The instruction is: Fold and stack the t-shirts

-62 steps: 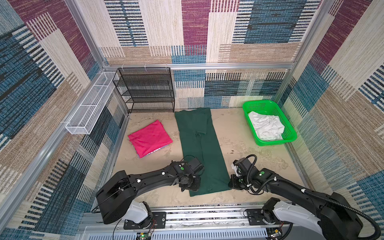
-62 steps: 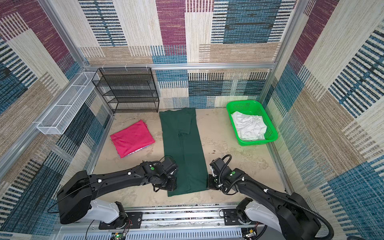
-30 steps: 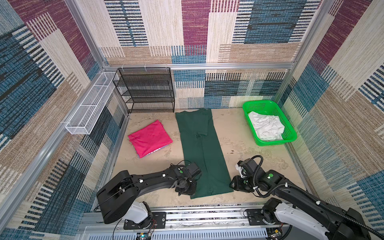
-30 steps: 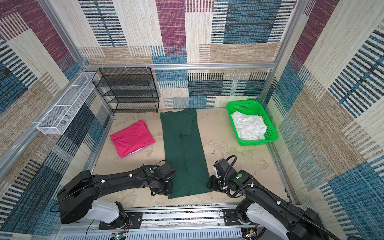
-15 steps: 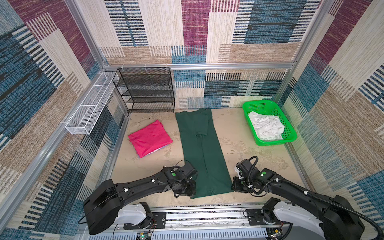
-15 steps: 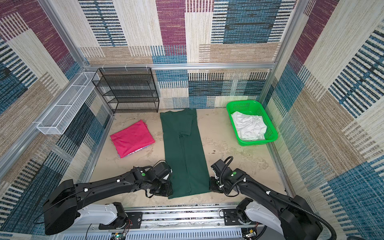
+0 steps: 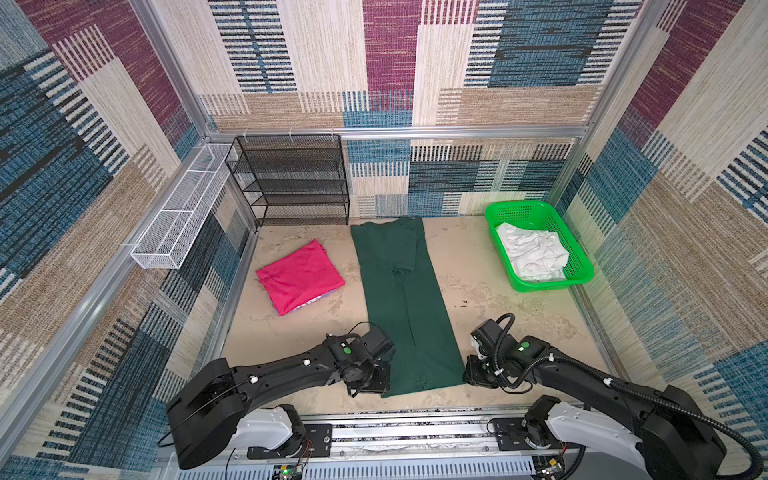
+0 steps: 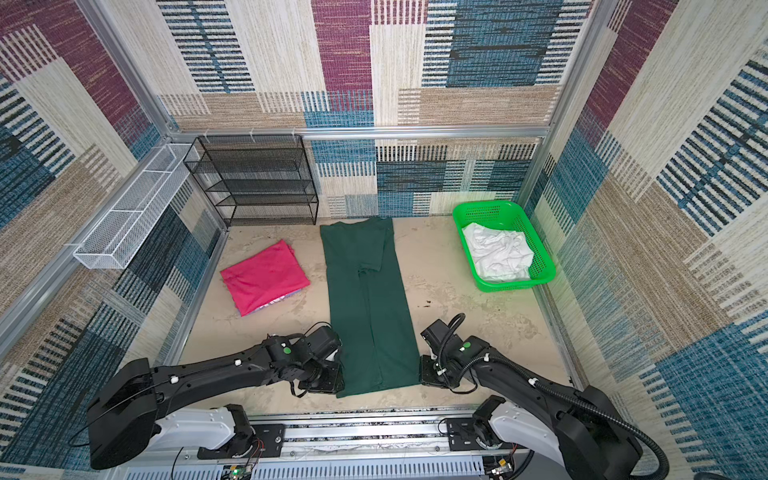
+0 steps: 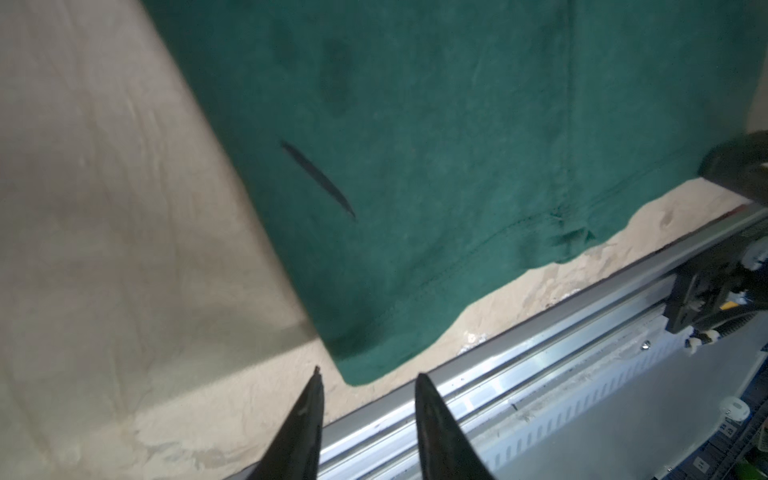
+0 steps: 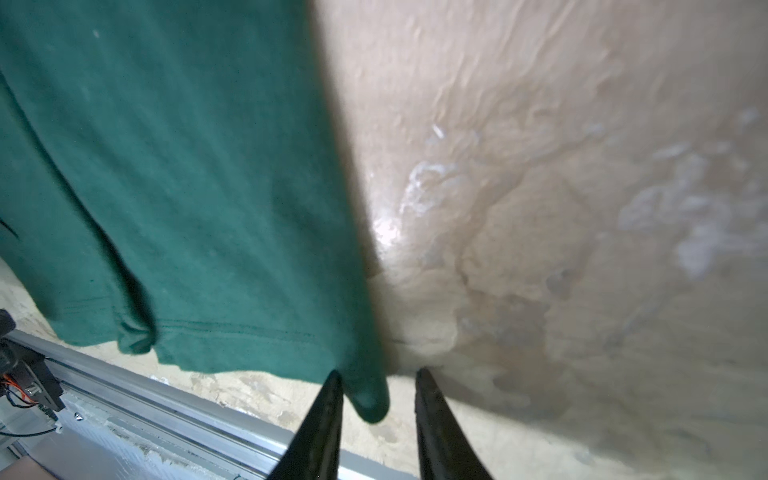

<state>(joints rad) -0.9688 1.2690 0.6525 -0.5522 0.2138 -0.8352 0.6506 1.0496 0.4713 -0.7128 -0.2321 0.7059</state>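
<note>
1. Robot lab test cell: closed box of silver aluminium frame bars w/ patchwork woven-pattern wall panels on 3 sides.
2. Black jointed left robot arm & matching right robot arm mounted on a silver slotted metal rail at the front edge; loose cables, small bare circuit board w/ green light.
3. Worn, stained beige tabletop as work surface.
4. Staged laundry props: black mesh shelf rack, white wire wall basket, bright green plastic lattice basket w/ crumpled white cloth, dark green cloth t-shirt laid flat, folded magenta-pink cloth t-shirt.
</note>
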